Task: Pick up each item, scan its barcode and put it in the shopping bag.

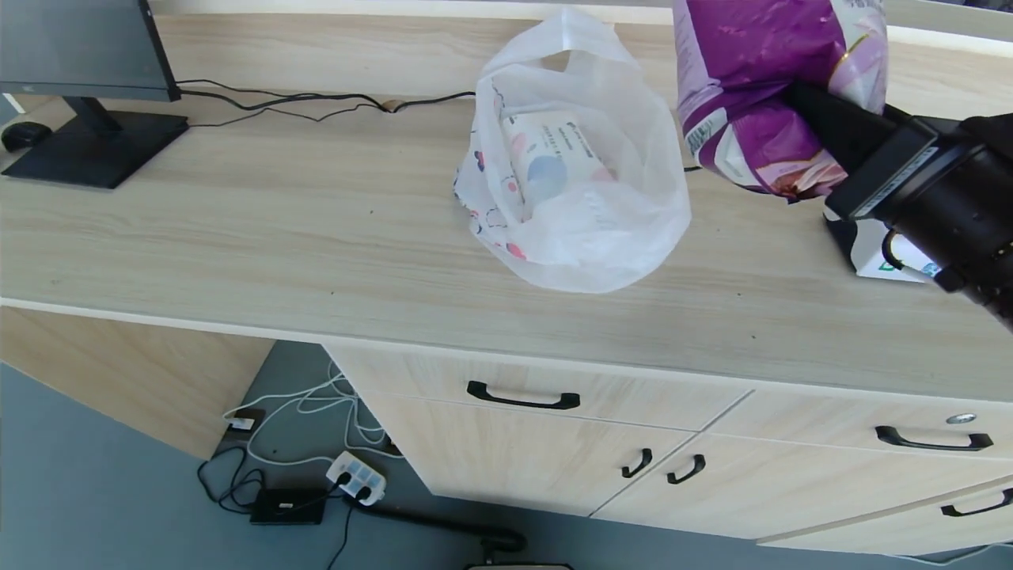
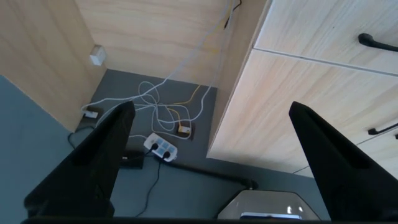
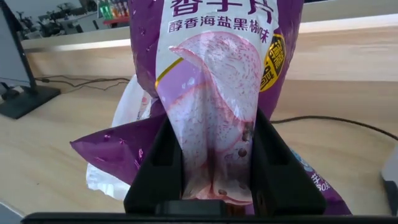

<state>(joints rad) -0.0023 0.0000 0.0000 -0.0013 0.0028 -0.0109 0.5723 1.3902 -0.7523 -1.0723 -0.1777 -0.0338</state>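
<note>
Head view, item 1: purple snack bag [image 1: 752,63] hanging just beside the shopping bag [image 1: 633,214], right gripper [image 3: 217,127] clenching it; left gripper [image 2: 211,109] hanging released. I am planning to centre it over the opening before letting go.

Monitor [image 1: 79,47] and mouse [image 1: 24,136] on wooden counter [image 1: 277,237]; power strip [image 1: 358,477] on floor.

A purple pouch [image 3: 211,93] is pinched between the two black fingers [image 3: 160,158] of the right gripper [image 3: 217,158]. Its lower part is squeezed into a fold between them, and its upper part stands above them. A white shopping bag [image 3: 127,115] is seen just behind the pouch, resting on the wooden counter [image 3: 56,146]. Well apart from the pouch, a black monitor stand [image 3: 22,99] is set on the counter. A dark cable [image 3: 336,121] is laid along the counter behind the pouch.
</note>
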